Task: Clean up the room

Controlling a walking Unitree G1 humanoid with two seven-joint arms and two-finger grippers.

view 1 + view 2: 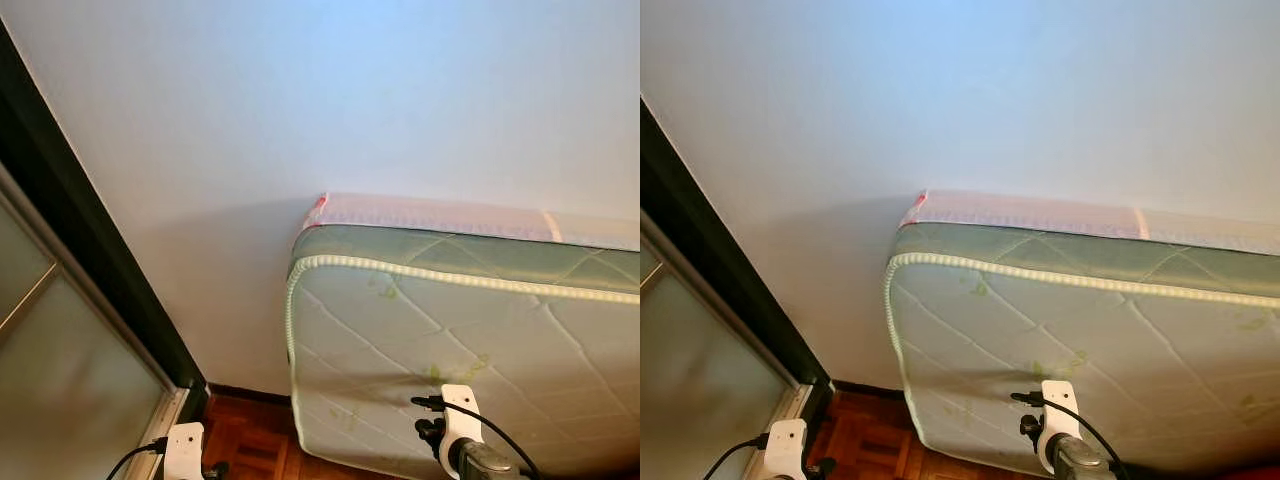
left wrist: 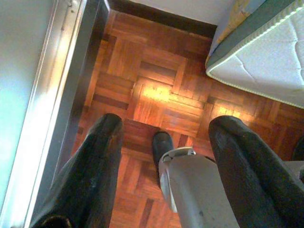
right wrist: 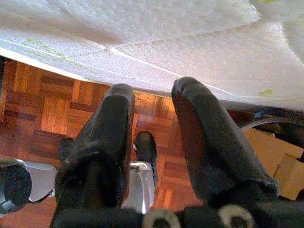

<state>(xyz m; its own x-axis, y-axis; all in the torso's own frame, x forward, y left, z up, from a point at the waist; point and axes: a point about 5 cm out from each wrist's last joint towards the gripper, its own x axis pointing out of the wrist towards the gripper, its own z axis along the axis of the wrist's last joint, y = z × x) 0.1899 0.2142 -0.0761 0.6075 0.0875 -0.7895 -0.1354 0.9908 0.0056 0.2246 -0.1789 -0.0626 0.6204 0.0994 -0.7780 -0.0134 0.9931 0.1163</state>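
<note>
Facing a leaning mattress, nothing to tidy within reach

Standing close to the wall w/ both arms hanging low. The mattress (image 1: 470, 350) leans on its long edge against the white wall (image 1: 300, 110), long axis running off toward the robot's right, its near corner about centre of the head view. No loose clutter to pick up in sight, so the task's thing can't be placed from here.

Right end effector (image 3: 152, 137) hangs just in front of the mattress face, fingers apart, nothing between them, pointing down at the parquet floor (image 2: 142, 95). Left end effector (image 2: 164, 156) is also spread and empty, over bare floor between the mattress corner and the sliding door frame (image 1: 70, 230).

Right arm is nearer the mattress, left nearer the door. My guess: a turn is needed before any grasp.

No brand, label or readable text; only faint green print on the quilting.
</note>
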